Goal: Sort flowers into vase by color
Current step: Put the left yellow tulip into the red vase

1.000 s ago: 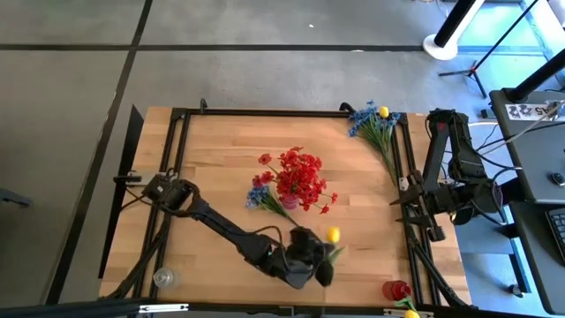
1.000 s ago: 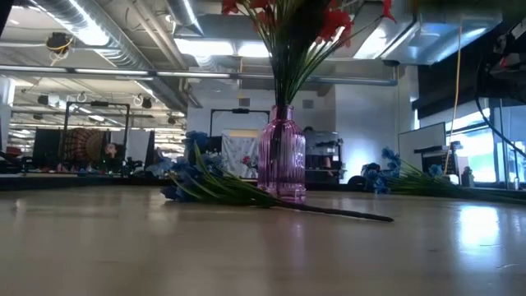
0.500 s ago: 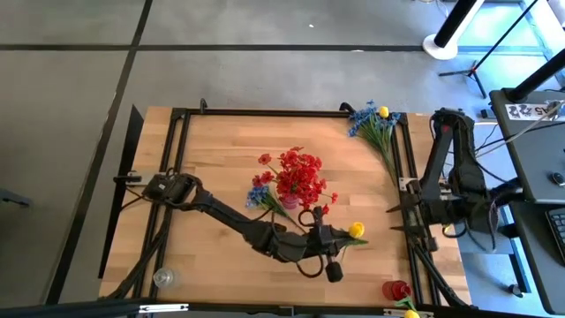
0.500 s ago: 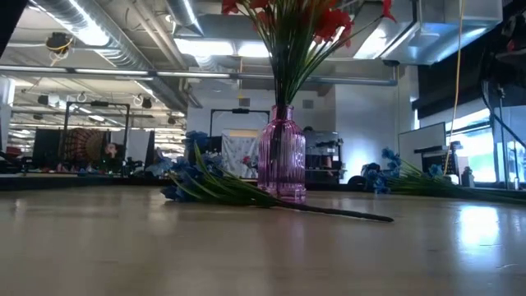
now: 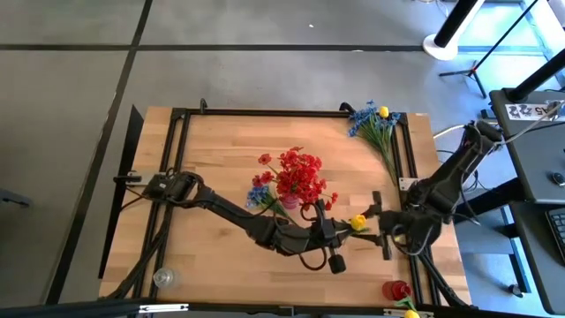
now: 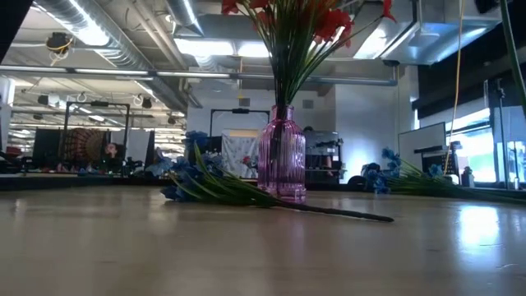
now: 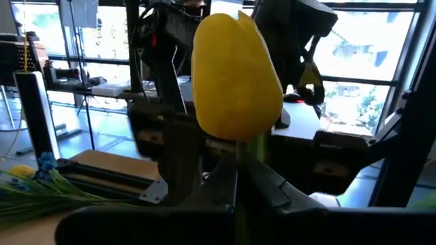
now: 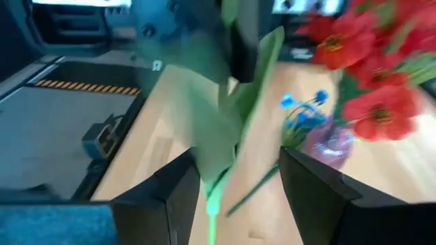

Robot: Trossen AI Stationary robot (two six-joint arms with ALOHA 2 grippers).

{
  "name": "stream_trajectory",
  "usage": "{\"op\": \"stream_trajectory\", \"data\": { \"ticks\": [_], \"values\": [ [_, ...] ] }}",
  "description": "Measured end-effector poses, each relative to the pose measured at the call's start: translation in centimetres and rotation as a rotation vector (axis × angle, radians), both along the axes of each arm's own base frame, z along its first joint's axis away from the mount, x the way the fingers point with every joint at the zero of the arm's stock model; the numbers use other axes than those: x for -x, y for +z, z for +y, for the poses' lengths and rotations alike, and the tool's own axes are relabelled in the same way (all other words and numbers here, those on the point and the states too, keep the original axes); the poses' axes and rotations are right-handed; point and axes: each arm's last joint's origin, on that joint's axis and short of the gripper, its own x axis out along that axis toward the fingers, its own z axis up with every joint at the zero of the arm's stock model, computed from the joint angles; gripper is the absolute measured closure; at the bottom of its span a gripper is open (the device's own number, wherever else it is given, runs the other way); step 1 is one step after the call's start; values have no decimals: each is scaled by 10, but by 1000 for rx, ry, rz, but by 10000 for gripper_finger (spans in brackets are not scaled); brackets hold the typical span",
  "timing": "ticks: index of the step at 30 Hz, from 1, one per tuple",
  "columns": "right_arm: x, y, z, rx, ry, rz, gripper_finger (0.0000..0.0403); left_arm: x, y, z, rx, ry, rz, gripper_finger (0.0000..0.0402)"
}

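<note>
High view shows no writing that can be read on the table; a printed card on the desk at far right is too small to make out. The left gripper [image 5: 340, 231], reached across the butcher-block table [image 5: 212, 159], has its jaws clamped on the green stem of a yellow tulip [image 5: 357, 223], whose bloom fills the left wrist view [image 7: 236, 75]; just right of it the right gripper [image 5: 381, 226] faces that flower with jaws parted, stem and leaves lying between its fingers [image 8: 313, 187]; whether they touch cannot be told. Behind, a pink glass vase [image 6: 281, 166] holds the red flowers [image 5: 300, 179]; a blue sprig [image 6: 209, 185] lies at its base; more blue flowers [image 5: 375, 128] lie at the far right corner.
</note>
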Motion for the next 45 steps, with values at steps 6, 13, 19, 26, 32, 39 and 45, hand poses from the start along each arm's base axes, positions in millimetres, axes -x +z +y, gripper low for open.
{"op": "stream_trajectory", "data": {
  "ticks": [6, 13, 19, 26, 32, 39, 45],
  "values": [
    [-16, -4, -5, 8, -18, 12, 218, 0, 0, -1, -30, 0, 9, 395],
    [-17, -2, -4, 0, 32, 11, 351, 2, 0, -6, -49, 7, 18, 394],
    [-15, 1, -4, -1, 70, 4, 383, 9, 1, -19, -75, 40, 29, 361],
    [-5, 14, -13, -62, 108, -34, 391, 31, 10, -50, -104, 99, 51, 271],
    [11, 31, -26, -140, 207, -95, 395, 49, 10, -76, -104, 64, 102, 226],
    [45, 60, -49, -316, 520, -219, 398, 62, -6, -96, 13, -67, 196, 228],
    [63, 68, -57, -429, 742, -229, 396, 62, -10, -95, 71, -73, 214, 229]
  ]
}}
